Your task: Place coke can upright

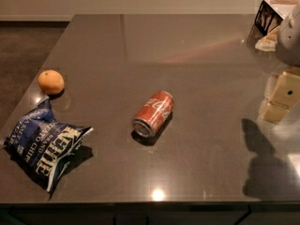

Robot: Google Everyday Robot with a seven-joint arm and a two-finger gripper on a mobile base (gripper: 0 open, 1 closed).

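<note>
The coke can (153, 114) lies on its side near the middle of the dark grey table (187, 55). It is red with white script, and its silver end faces the front left. My gripper (267, 99) hangs at the right edge of the view, above the table and well to the right of the can. Its cream fingers (273, 111) stand apart with nothing between them. The can is free and nothing touches it.
An orange (50, 82) sits at the left of the table. A blue chip bag (44, 144) lies at the front left. A box is at the back right corner. The table's front edge runs along the bottom.
</note>
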